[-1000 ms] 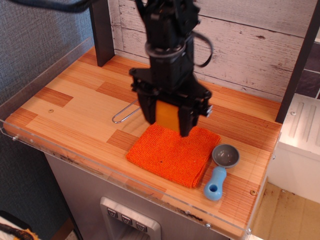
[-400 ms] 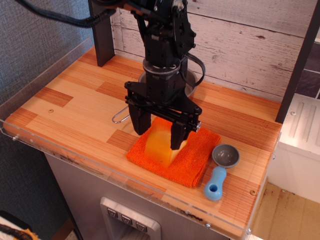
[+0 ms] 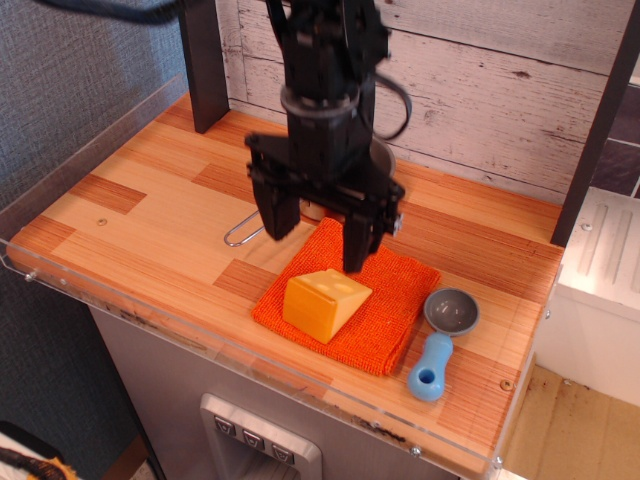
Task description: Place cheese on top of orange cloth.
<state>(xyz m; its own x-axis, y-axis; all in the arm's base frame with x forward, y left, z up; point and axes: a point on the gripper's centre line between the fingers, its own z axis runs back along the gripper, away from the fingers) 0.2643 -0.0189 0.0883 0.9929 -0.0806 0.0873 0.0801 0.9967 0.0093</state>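
Observation:
The yellow-orange cheese wedge (image 3: 323,303) lies on the left front part of the bright orange cloth (image 3: 385,305), free of the gripper. The cloth lies flat on the wooden counter near the front edge. My black gripper (image 3: 318,245) hangs open just above and behind the cheese, its two fingers apart and holding nothing.
A steel pan sits behind the gripper, mostly hidden, with its wire handle (image 3: 250,228) sticking out to the left. A blue-handled grey scoop (image 3: 442,340) lies right of the cloth. A clear plastic rim (image 3: 250,365) edges the counter; dark posts stand at back left and right.
The gripper opened above the cloth and let the cheese go, then rose a little. The cheese now rests on the cloth.

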